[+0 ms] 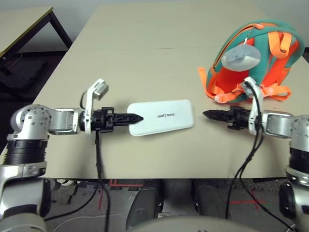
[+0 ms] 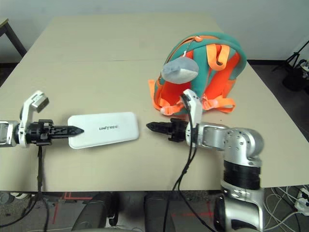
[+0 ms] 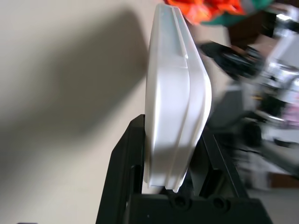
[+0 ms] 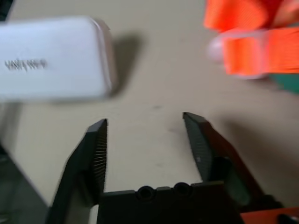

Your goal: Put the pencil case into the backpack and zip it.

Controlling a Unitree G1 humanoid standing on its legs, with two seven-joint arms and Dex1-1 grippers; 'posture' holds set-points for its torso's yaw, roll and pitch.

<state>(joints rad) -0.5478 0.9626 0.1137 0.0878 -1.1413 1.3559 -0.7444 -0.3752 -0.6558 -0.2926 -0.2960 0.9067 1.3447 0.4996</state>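
A: Pencil case point(image 1: 161, 117) left of backpack point(image 2: 200, 72), mid-table. Advice for carrying it over?
B: Keep it level, lift clear of the straps point(image 2: 219, 104), bring it to the bag's mouth end-first.
A: Grippers?
B: Left point(image 3: 170, 140) clamped on the case's left end. Right point(image 4: 145, 116) wide apart, empty, between case and backpack, touching neither.

Beyond the beige table point(image 1: 145, 58) stands a pale wall point(image 2: 145, 12). A second table point(image 1: 21, 21) with dark legs is at the left; dark grey floor point(image 2: 285, 92) carries red lines point(image 1: 126, 182) and loose white cables point(image 2: 285, 208).
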